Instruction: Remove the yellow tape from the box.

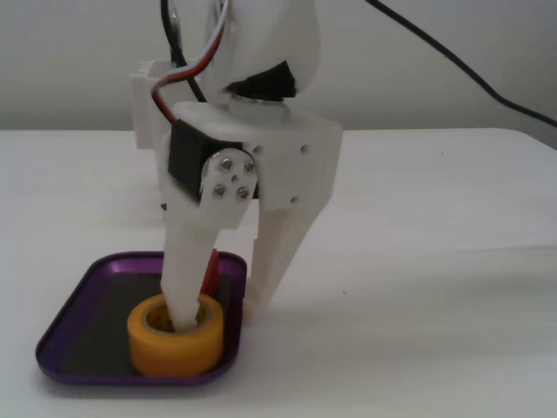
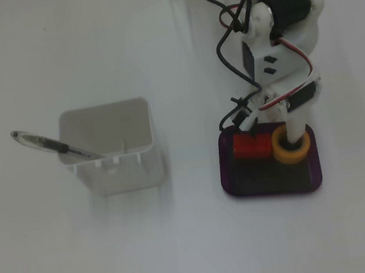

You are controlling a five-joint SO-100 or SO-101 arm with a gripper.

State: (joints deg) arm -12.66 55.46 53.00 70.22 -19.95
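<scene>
On white table — purple box, yellow tape inside.

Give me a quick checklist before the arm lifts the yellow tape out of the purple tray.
1. One finger inside the hollow of the yellow tape: ok.
2. Other finger outside the roll's wall: ok, though it also stands beyond the rim of the purple tray.
3. Claw closed on the wall: not ok, part open.
4. Tape flat on the tray bottom: ok.
5. Red block clear of the tape: cannot tell, they look very close.
6. White container with the pen out of the way: ok.
</scene>
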